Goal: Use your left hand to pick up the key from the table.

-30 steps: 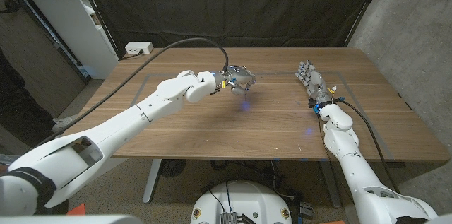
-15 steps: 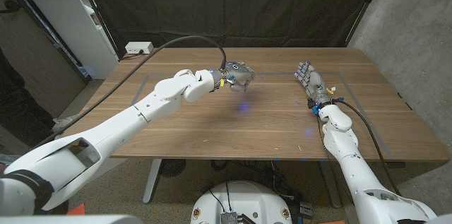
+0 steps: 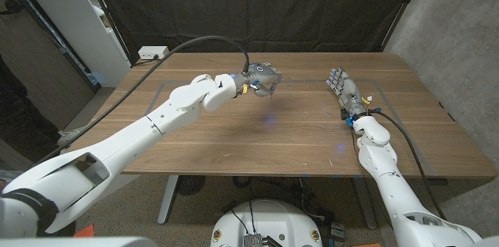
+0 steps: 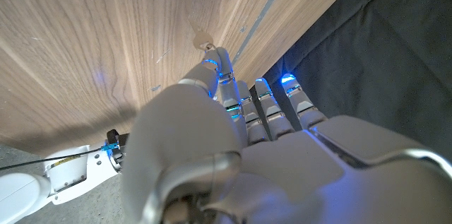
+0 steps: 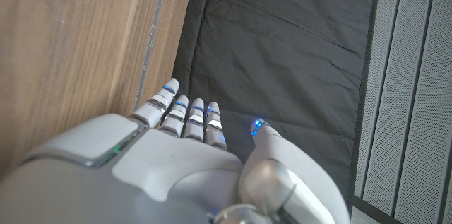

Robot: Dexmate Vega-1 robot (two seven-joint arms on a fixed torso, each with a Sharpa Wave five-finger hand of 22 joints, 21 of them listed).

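**A:** Where is the key (image 4: 204,39)?

**B:** It is a small, pale thing held in the left hand, above the table (image 4: 78,33). It sits right at the tip of the left hand's (image 4: 212,139) longest finger, on the far side of the hand from the arm. I think the fingertip touches it. From the head view the hand (image 3: 263,78) covers that spot, so I cannot pick the key out there.

**A:** Does the hand have it?

**B:** Yes, I think. The fingers lie close side by side and reach forward. The key is pinched between thumb and index fingertip. The thumb is in plain sight, its tip against the index finger.

**A:** So what step is this?

**B:** The lifting step. The hand is at the key and has lifted it.

**A:** What comes next?

**B:** The key is thin and is already held up off the table. The hand needs to keep thumb and fingertip together on it.

**A:** And the right hand (image 3: 344,89)?

**B:** It waits well off to the side, fingers straight and together, holding nothing.
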